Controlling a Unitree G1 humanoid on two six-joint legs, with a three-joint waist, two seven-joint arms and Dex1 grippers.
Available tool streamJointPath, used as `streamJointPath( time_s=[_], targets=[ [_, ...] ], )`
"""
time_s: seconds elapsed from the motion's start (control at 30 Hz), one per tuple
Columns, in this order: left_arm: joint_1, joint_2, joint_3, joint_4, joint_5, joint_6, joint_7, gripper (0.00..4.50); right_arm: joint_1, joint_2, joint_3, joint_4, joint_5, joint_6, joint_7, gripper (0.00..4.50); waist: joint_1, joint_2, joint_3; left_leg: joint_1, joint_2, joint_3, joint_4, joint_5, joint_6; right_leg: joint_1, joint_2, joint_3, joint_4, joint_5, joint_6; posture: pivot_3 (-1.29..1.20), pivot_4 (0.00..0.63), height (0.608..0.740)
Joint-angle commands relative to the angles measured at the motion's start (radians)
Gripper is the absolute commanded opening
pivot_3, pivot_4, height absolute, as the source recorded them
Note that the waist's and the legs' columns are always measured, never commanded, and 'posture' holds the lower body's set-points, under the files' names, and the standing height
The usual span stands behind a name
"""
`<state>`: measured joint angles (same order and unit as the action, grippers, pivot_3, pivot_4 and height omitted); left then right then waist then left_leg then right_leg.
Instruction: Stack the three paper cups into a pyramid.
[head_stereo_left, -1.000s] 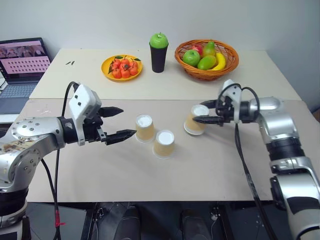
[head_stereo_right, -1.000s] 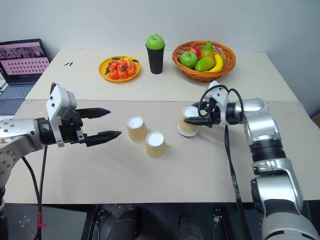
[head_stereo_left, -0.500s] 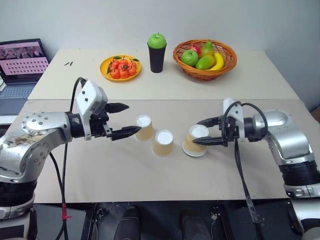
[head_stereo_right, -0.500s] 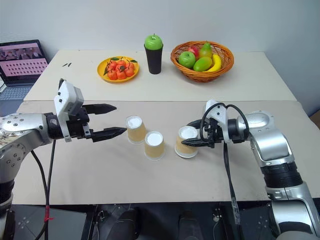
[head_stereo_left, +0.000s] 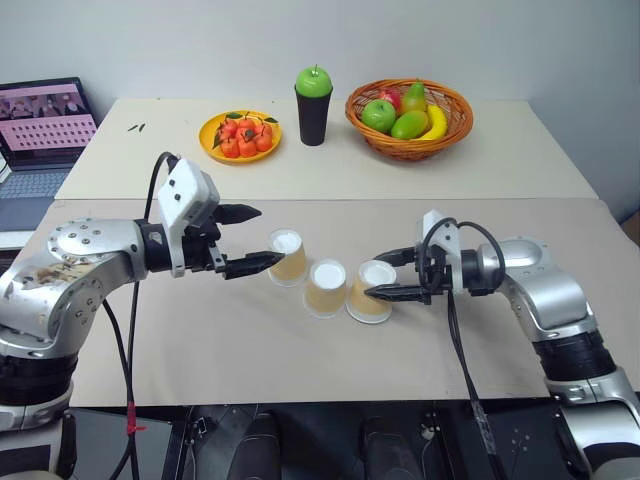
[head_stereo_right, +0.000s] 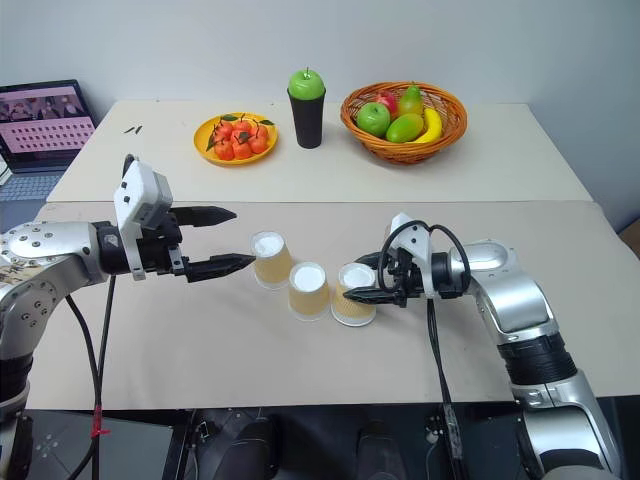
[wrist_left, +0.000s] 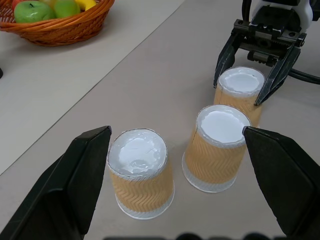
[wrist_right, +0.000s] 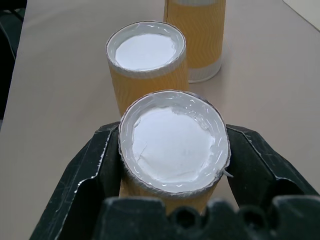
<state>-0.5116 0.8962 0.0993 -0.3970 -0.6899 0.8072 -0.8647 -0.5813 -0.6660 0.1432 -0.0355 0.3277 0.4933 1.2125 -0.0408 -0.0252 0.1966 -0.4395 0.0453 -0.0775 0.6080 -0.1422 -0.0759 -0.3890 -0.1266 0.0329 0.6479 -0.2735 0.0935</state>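
Observation:
Three tan paper cups stand upside down in a row on the near table. The left cup (head_stereo_left: 288, 256) and the middle cup (head_stereo_left: 327, 287) stand free. My right gripper (head_stereo_left: 383, 277) is shut on the right cup (head_stereo_left: 368, 297), one finger on each side of it. That cup sits close against the middle cup. My left gripper (head_stereo_left: 264, 238) hangs open just left of the left cup, touching nothing. In the left wrist view the left cup (wrist_left: 139, 170) and the middle cup (wrist_left: 219, 147) lie between my spread fingers. In the right wrist view the held cup (wrist_right: 174, 145) is nearest.
On the far table stand a black cup topped with a green apple (head_stereo_left: 314, 103), a wicker basket of fruit (head_stereo_left: 452, 128) and a yellow plate of red fruit (head_stereo_left: 213, 130). A laptop (head_stereo_left: 40, 135) sits at the far left.
My right gripper has brought its cup left and nearer to me, from well apart on the right to right beside the middle cup. The left gripper has stayed open and kept its place.

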Motion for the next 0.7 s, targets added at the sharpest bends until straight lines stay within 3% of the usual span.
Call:
streamJointPath(
  time_s=[0.03,0.17,0.43,0.7],
  targets=[
    [-0.023,0.012,0.024,-0.018,0.006,-0.017,-0.004,4.50,-0.015,0.016,-0.003,0.019,-0.002,-0.033,-0.010,3.36,-0.002,0.000,0.000,0.000,0.000,0.000,0.000,0.000,0.000,0.000,0.000,0.000,0.000,0.000,0.000,0.00,0.150,0.737],
    [-0.025,0.012,0.022,-0.015,0.009,-0.020,-0.005,4.50,-0.022,0.015,-0.007,0.035,-0.002,-0.044,-0.003,4.48,-0.001,0.000,0.000,0.000,0.000,0.000,0.000,0.000,0.000,0.000,0.000,0.000,0.000,0.000,0.000,0.00,0.150,0.737],
    [-0.029,0.003,0.012,-0.009,0.018,-0.027,-0.009,4.50,-0.034,-0.029,-0.037,-0.049,0.043,0.009,0.023,4.48,0.000,0.000,0.000,0.000,0.000,0.000,0.000,0.000,0.000,0.000,0.000,0.000,0.000,0.000,0.000,0.00,0.150,0.737],
    [-0.037,-0.016,-0.002,0.007,0.039,-0.041,-0.019,4.50,-0.105,-0.103,-0.181,-0.192,0.287,0.240,0.026,4.48,0.002,0.000,0.000,0.000,0.000,0.000,0.000,0.000,0.000,0.000,0.000,0.000,0.000,0.000,0.000,0.00,0.150,0.737]
  ],
)
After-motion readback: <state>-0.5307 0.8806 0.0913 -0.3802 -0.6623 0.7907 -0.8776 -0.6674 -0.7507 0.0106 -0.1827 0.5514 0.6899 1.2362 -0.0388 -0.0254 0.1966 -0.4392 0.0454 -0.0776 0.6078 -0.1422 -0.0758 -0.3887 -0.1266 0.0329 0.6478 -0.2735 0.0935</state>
